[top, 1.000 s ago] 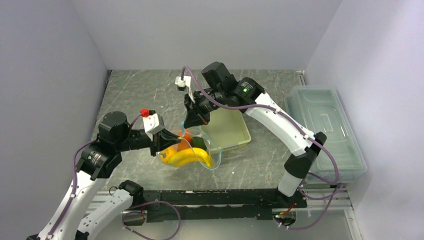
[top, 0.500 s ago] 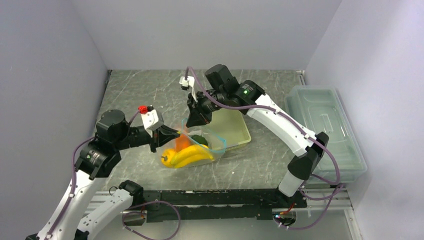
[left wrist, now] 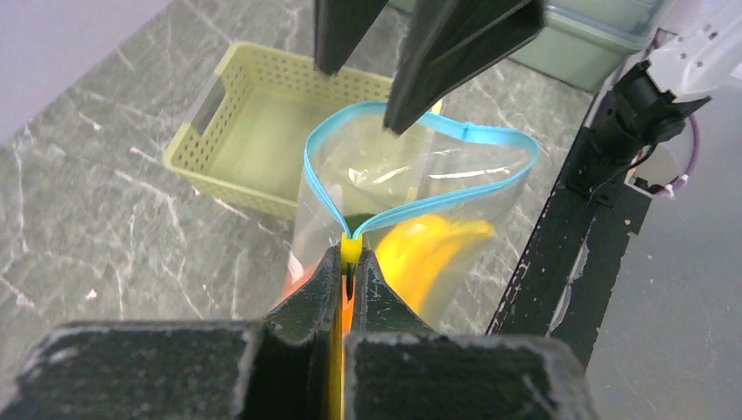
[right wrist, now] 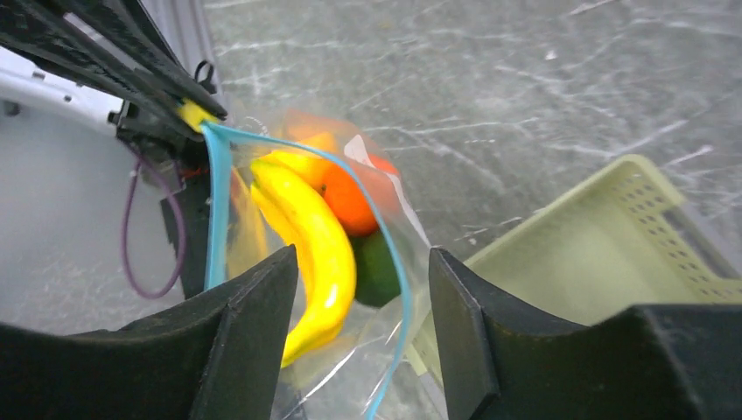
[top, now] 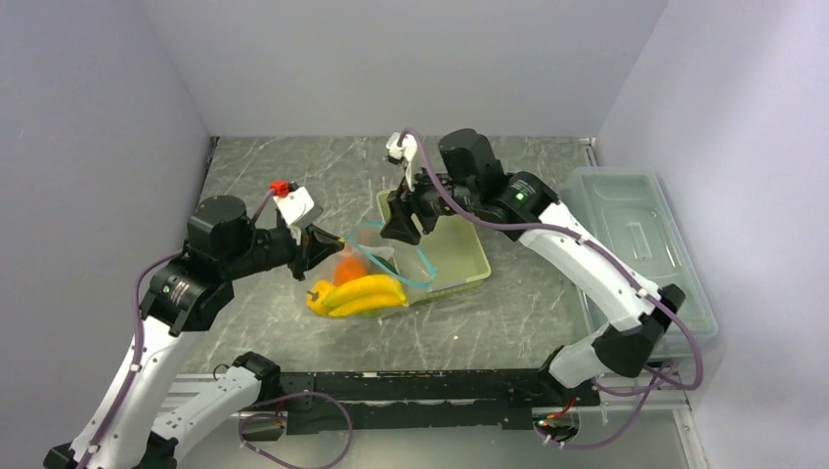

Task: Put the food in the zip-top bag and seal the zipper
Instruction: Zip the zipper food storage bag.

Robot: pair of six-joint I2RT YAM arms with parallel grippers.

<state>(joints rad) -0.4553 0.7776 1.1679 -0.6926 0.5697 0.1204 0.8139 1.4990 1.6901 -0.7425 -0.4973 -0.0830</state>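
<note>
The zip-top bag [top: 383, 285] hangs above the table from my left gripper with its mouth gaping. Inside is the food: yellow bananas [top: 358, 296], an orange-red round piece [right wrist: 346, 199] and a green ball [right wrist: 377, 268]. The light-blue zipper [left wrist: 422, 205] loops wide open. My left gripper [top: 328, 245] is shut on the zipper's near end, where a small yellow tab [left wrist: 351, 248] shows between the jaws. My right gripper [top: 398, 226] hangs open just above the bag's far side; one zipper edge [right wrist: 391, 254] runs between its fingers without touching them.
The pale yellow-green perforated basket [top: 459, 262] sits right behind the bag, partly under my right gripper. A large clear lidded box [top: 637, 256] stands along the right wall. The black mounting rail [top: 420, 386] runs along the near edge.
My right gripper has opened, let go of the bag's mouth and drawn back to the right. The bag still hangs from my left gripper and has risen slightly with it. My left gripper stays shut on the zipper end.
</note>
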